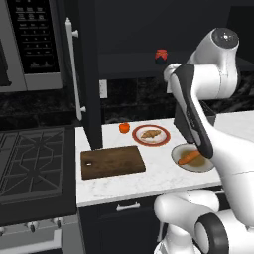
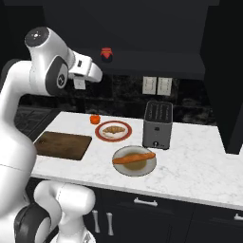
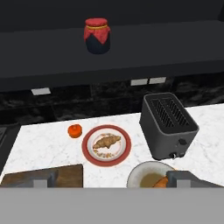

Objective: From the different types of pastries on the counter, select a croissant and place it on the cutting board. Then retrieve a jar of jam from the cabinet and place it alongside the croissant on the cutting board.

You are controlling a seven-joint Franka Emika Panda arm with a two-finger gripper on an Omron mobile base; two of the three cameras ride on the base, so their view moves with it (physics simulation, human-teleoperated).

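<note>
A white robot arm rises over a kitchen counter [image 2: 199, 161] of white marble with grey veining, its hand [image 3: 111, 179] raised above the near edge with the two dark fingertips [image 3: 186, 178] standing wide apart and nothing between them. The croissant [image 3: 106, 141], tan and curved, lies on a red-rimmed plate [image 3: 89, 155] toward the middle of the counter, not yet on the cutting board [image 1: 112, 161]. That dark brown board, with a small round hole near its left short edge in the left base view, sits bare at the counter's left end, just beside the stove [image 1: 30, 168]. A small round orange-red object [image 1: 124, 127], possibly a tomato, rests on the marble close to the red plate, on the side toward the wall. Nearer the counter's front edge, a pale plate [image 2: 142, 167] carries the long orange stick-shaped pastry [image 2: 134, 158]. A dark grey two-slot toaster [image 2: 157, 124] stands next to both plates, on their right in the right base view. The jar of jam [image 3: 97, 35], red on top and near-black below, stands upright on the shelf of the open dark cabinet [image 1: 92, 74] above the counter, well apart from the hand. The cabinet door hangs swung out, its long white bar handle [image 1: 74, 69] facing the microwave [image 1: 30, 39] in the left base view.
</note>
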